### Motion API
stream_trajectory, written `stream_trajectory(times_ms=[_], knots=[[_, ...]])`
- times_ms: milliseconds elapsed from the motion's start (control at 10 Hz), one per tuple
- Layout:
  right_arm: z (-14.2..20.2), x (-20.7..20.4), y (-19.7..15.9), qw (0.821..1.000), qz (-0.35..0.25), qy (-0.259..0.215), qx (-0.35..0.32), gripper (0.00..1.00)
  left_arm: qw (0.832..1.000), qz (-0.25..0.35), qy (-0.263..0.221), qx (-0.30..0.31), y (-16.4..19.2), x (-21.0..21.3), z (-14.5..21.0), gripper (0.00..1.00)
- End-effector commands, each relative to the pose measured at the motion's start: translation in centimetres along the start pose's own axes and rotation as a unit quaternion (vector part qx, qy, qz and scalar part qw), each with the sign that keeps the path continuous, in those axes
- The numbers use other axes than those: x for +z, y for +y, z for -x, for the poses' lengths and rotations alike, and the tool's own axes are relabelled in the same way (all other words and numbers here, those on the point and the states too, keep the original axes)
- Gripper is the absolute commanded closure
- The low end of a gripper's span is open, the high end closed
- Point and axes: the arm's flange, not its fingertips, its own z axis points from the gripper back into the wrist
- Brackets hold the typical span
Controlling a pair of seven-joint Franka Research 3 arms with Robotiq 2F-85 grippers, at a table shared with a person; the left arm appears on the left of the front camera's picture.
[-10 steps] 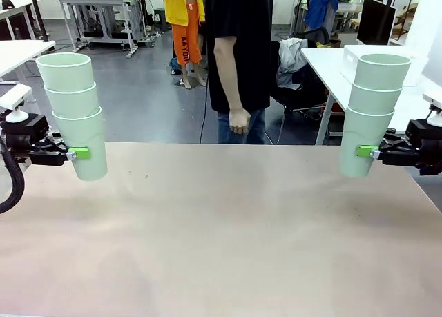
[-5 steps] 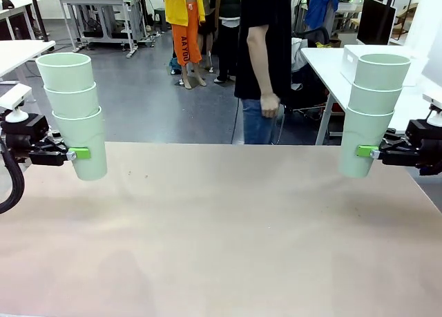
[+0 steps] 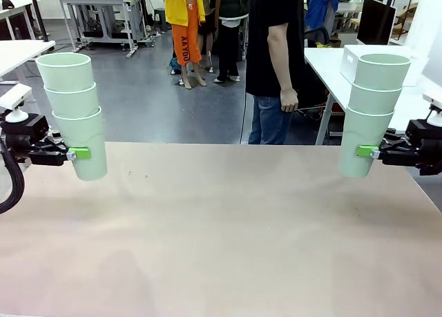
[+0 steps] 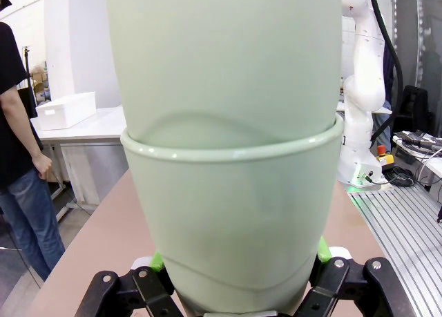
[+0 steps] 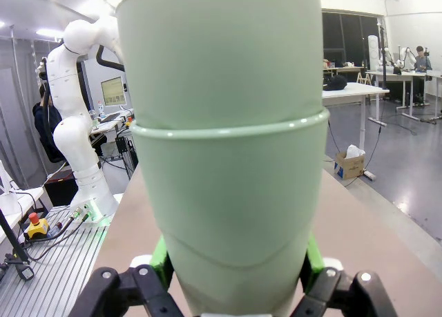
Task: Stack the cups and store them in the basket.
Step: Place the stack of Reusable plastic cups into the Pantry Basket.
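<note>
2 upright 3-cup stacks: left claw clamps left stack, right claw right stack; best nested coaxially, slowly.

Left hand horizontal, clamping cups; right hand same.

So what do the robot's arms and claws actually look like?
The left gripper and right gripper match: black hinged bars joined by silver pins, two fingers each faced with bright green pads. The arms are glossy white rounded segments, as on the right arm and left arm. A thick black cable loops beside the left gripper.
</note>
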Motion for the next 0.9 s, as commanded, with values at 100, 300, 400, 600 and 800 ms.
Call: stream_trajectory(times_ms=[100,300,400,600,800], knots=[[-0.52,-0.11,-0.13,1.0,-0.002,0.001,0.005,0.14,1.0,0.0,-0.003,-0.006,-0.1,0.0,-0.48,0.15],[-0.52,-0.11,-0.13,1.0,-0.002,0.001,0.005,0.14,1.0,0.0,-0.003,-0.006,-0.1,0.0,-0.48,0.15],[-0.52,-0.11,-0.13,1.0,-0.002,0.001,0.005,0.14,1.0,0.0,-0.003,-0.006,-0.1,0.0,-0.48,0.15],[-0.52,-0.11,-0.13,1.0,-0.002,0.001,0.005,0.14,1.0,0.0,-0.003,-0.006,-0.1,0.0,-0.48,0.15],[-0.52,-0.11,-0.13,1.0,-0.002,0.001,0.005,0.14,1.0,0.0,-0.003,-0.006,-0.1,0.0,-0.48,0.15]])
